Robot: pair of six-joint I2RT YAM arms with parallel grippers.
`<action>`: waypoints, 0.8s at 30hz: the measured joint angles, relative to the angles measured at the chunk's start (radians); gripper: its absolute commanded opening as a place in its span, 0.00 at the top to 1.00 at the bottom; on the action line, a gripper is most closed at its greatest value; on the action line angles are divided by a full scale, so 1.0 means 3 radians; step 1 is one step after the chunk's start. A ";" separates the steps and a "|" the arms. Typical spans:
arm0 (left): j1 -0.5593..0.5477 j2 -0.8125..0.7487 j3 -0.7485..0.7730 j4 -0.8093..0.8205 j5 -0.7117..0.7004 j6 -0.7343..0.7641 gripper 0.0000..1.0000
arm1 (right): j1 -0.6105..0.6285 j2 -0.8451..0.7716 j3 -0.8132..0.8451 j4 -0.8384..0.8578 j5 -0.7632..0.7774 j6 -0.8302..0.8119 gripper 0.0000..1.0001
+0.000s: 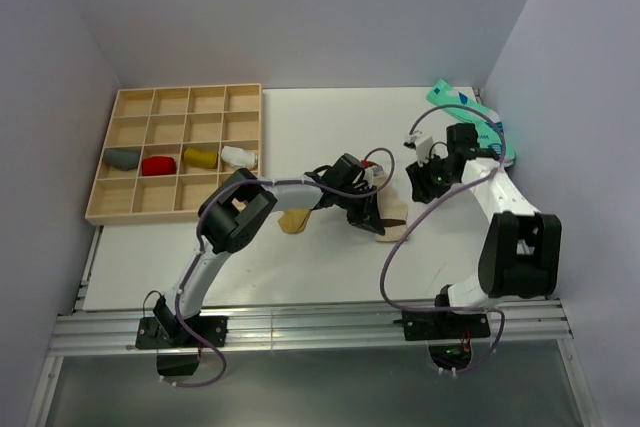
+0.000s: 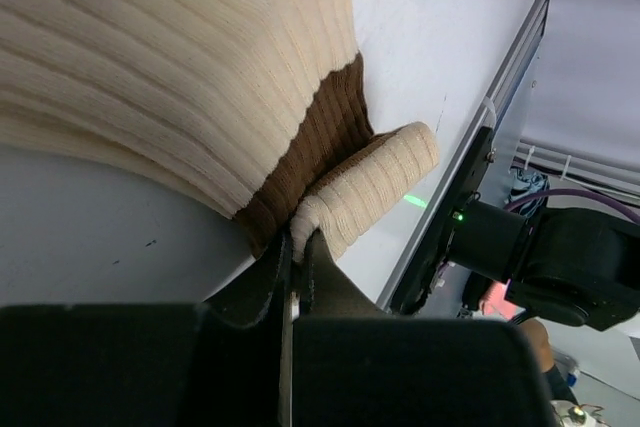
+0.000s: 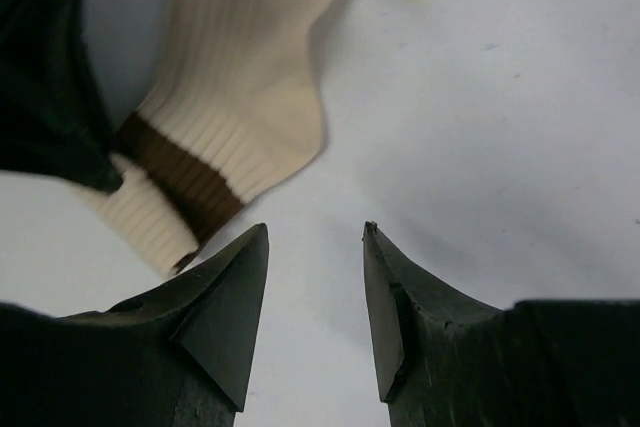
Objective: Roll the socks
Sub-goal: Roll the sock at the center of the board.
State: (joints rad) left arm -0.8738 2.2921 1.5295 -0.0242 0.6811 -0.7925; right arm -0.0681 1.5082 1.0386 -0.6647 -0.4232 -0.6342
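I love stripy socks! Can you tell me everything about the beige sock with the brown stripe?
The beige sock is soft, ribbed knit, cream with a dark brown band near its cuff. It lies on the white table, and the cuff end is curled over. The left gripper is pinched shut on that cuff. The right gripper hovers open beside it, not touching.
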 measured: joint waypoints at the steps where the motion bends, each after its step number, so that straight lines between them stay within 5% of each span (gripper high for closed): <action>1: 0.0001 0.0010 0.0028 -0.0050 0.0010 0.0000 1.00 | 0.0000 -0.0132 -0.0097 -0.0045 -0.0058 -0.0106 0.49; 8: 0.0014 0.0078 0.0178 -0.0254 0.0065 -0.0022 1.00 | 0.0027 -0.0725 -0.0455 -0.0376 -0.0477 -0.0889 0.45; 14: 0.0027 0.0097 0.0197 -0.0306 0.0139 -0.0048 1.00 | 0.0188 -0.0716 -0.0694 -0.0554 -0.0640 -0.1437 0.43; 24: 0.0047 0.0161 0.0328 -0.0496 0.0224 -0.0046 1.00 | 0.0627 -0.0896 -0.1217 -0.0223 -0.0459 -0.1659 0.41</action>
State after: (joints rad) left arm -0.8597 2.3405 1.6279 -0.1730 0.7483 -0.8062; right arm 0.1200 1.2392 0.6735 -0.7315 -0.5610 -1.1320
